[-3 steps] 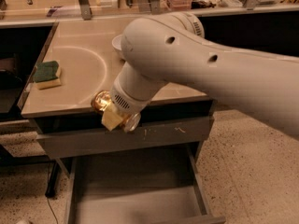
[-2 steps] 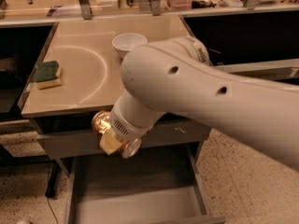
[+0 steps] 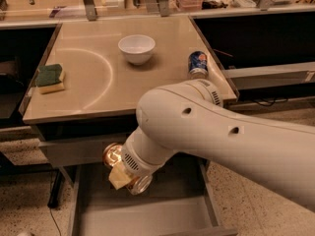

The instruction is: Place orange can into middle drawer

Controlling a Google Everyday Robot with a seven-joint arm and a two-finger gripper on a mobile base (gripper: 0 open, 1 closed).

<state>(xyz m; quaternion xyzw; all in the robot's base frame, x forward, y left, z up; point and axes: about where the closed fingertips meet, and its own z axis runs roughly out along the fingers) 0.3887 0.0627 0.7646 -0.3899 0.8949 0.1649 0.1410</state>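
Note:
The orange can (image 3: 114,156) is shiny orange-gold with silver ends and lies tilted in my gripper (image 3: 120,176), whose yellowish fingers (image 3: 118,179) are shut on it. The gripper holds the can above the open middle drawer (image 3: 142,215), a wide shallow grey tray pulled out below the counter. My white arm (image 3: 221,136) reaches in from the right and hides the drawer's back right corner.
On the beige counter (image 3: 98,82) stand a white bowl (image 3: 136,48), a blue can (image 3: 198,64) and a green-yellow sponge (image 3: 50,78). A grey drawer front (image 3: 74,151) sits just under the counter edge. Speckled floor lies on both sides.
My gripper with the orange can has moved down from the counter's front edge to a spot over the open drawer. The arm has dropped lower, uncovering the bowl and blue can.

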